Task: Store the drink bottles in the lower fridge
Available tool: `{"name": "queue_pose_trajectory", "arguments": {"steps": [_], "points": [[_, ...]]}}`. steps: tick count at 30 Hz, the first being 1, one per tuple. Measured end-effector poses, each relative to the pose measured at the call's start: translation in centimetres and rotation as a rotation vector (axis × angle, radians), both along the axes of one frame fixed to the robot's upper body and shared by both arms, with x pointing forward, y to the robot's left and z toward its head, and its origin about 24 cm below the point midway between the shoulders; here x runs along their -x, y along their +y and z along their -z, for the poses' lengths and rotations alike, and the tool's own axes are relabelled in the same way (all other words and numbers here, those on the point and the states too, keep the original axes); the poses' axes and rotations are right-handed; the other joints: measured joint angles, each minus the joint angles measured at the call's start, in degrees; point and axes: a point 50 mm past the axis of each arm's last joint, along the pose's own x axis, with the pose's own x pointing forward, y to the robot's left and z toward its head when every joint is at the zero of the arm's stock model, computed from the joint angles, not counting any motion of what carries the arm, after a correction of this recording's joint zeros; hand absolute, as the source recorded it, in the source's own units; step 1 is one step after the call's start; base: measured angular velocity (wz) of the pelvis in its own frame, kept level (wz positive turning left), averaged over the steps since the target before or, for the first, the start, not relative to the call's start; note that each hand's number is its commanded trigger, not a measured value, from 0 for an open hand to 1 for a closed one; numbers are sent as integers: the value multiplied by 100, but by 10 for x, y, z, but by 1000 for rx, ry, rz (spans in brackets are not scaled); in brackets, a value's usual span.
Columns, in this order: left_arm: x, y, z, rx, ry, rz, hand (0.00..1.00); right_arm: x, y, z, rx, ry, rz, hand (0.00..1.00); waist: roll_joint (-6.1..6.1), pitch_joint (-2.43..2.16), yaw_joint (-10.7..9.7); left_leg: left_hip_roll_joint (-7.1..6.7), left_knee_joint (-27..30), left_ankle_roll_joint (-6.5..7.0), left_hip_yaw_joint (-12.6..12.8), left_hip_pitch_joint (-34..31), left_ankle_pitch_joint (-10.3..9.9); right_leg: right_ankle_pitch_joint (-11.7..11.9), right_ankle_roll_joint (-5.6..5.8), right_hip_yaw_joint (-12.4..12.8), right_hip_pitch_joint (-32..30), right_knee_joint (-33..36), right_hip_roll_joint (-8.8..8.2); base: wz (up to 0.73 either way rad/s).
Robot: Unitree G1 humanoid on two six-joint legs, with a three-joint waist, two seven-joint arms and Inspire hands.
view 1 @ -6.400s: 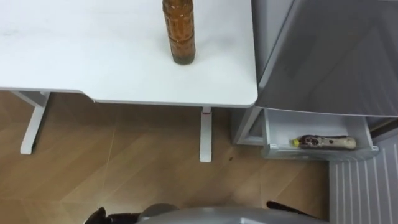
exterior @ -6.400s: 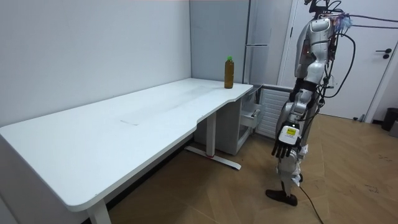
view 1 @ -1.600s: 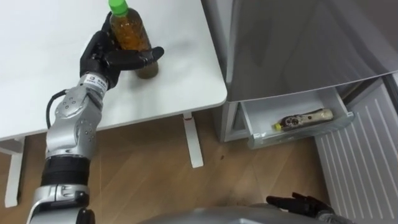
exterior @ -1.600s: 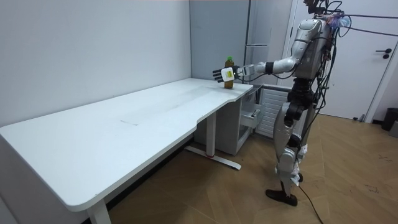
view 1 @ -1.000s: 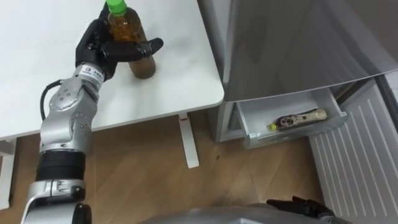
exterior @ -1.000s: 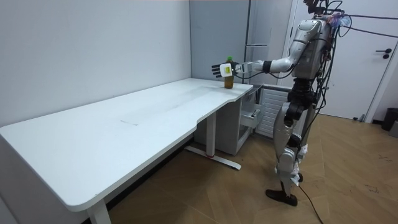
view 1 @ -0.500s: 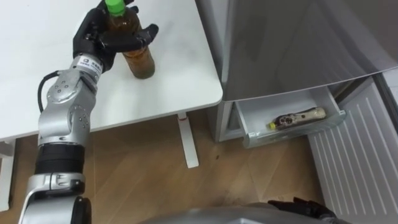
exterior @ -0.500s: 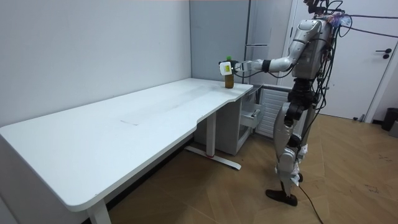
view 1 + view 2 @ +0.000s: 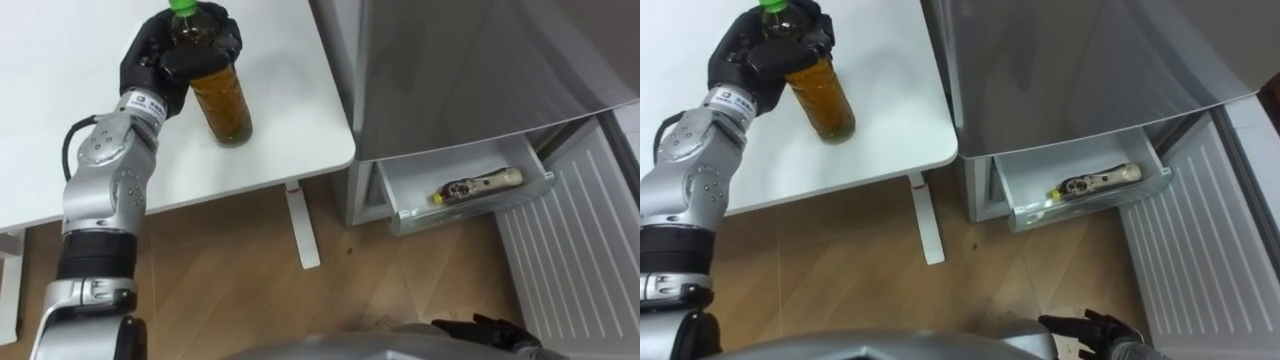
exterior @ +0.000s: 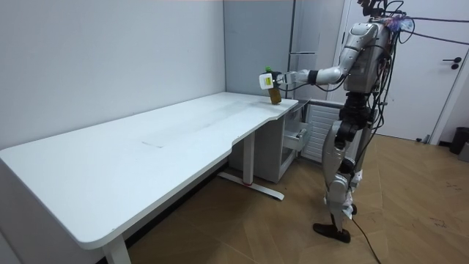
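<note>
Near the table's (image 9: 290,125) right edge, our left hand (image 9: 158,62) has its fingers (image 9: 205,48) wrapped round the tea bottle's (image 9: 224,105) shoulder, its tilted body hanging below them, probably for lifting. Rightward, the fridge drawer (image 9: 470,212) stands open with another drink (image 9: 478,185) lying inside, and our right hand (image 9: 480,330) idles low, fingers loose

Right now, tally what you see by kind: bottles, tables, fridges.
Bottles: 2, a brown bottle gripped by the left robot hand, and a second bottle lying in the open drawer of the fridge
Tables: 1, the white table
Fridges: 1
Total: 4
</note>
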Motion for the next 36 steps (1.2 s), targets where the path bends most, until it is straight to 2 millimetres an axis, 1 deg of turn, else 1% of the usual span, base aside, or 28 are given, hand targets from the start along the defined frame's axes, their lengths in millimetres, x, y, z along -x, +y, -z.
{"name": "queue_pose_trajectory", "arguments": {"steps": [6, 12, 15, 18, 20, 21, 23, 25, 27, 28, 29, 30, 32, 33, 35, 36], "points": [[0, -1, 1, -2, 10, -10, 100, -3, 0, -1, 2, -12, -5, 0, 24, -1, 20, 1, 0, 0, 16, 13, 0, 0, 0, 7, -1, -1, 0, 0], [0, -8, 1, 14, 4, -8, 100, -4, 1, -1, 3, -15, -19, 0, 28, 0, 81, 2, -2, 0, 36, 26, 0, 0, 0, 42, 1, 4, 0, -1], [0, -15, -2, 22, -15, 5, 100, -10, 1, -2, 14, -23, -61, 0, 26, 0, 168, 2, 0, 1, 30, 10, 1, 1, -1, 40, -14, 9, 0, 0], [7, -25, -6, 26, -43, 33, 100, -15, 2, -2, 28, -28, -115, 0, 20, 5, 297, 3, -5, 1, 30, 39, 1, 1, -1, 32, 14, 4, 0, 0], [13, -34, -7, 48, -61, 53, 100, -18, 4, -2, 28, -30, -151, 0, 5, 14, 417, 4, -10, 1, 24, 59, 1, 1, -1, 16, 30, 2, -2, 0], [15, -37, -8, 52, -72, 63, 100, -20, 5, -3, 30, -33, -175, 0, -14, 26, 468, 8, -10, 0, 20, 54, 1, 1, -1, 4, 17, 2, -2, 4], [18, -40, -13, 50, -93, 76, 100, -27, 8, -4, 37, -50, -238, 0, -42, 35, 507, 10, 2, -1, -21, -8, 2, 1, -1, -27, 2, 6, -1, 7], [26, -41, -15, 60, -110, 80, 100, -35, 16, -5, 23, -77, -300, 0, -67, 37, 533, 10, 12, -1, -32, -35, 2, 1, -1, -55, -13, 6, -1, 3], [33, -48, -17, 79, -127, 97, 100, -40, 31, -3, -25, -98, -350, 0, -92, 27, 716, 10, 29, -1, -51, -39, 2, 1, -1, -91, -5, 2, -2, 5], [35, -50, -18, 83, -131, 103, 100, -41, 35, -3, -40, -103, -362, 0, -94, 26, 757, 9, 35, -1, -75, -47, 2, 1, -1, -110, 1, 3, -3, 16], [38, -51, -19, 92, -141, 108, 100, -43, 43, -2, -67, -112, -384, 0, -101, 22, 807, 3, 51, -1, -144, -74, 2, 1, -1, -173, 9, 2, -8, 21], [40, -51, -21, 92, -147, 108, 100, -44, 47, -2, -80, -117, -393, 0, -102, 22, 820, 3, 53, -1, -173, -79, 2, 1, -1, -210, 8, 4, -9, 23], [40, -51, -25, 101, -164, 107, 100, -48, 57, -2, -113, -132, -435, 0, -113, 15, 968, 0, 97, -1, -239, -113, 2, 1, 0, -288, 7, 4, -12, 20], [41, -51, -27, 102, -174, 105, 100, -52, 60, -4, -117, -149, -457, 0, -114, 15, 1010, -8, 97, -1, -291, -136, 2, 1, 0, -340, 14, 7, -17, 16], [41, -51, -27, 128, -176, 99, 100, -58, 63, -6, -115, -172, -493, 0, -118, 12, 1122, -10, 103, -1, -295, -135, 3, 1, 0, -348, 27, 8, -19, 6], [41, -51, -27, 145, -173, 93, 100, -62, 67, -7, -118, -187, -515, 0, -127, 6, 1169, -11, 113, -1, -302, -134, 3, 1, 0, -390, 63, 5, -22, 3]]}}
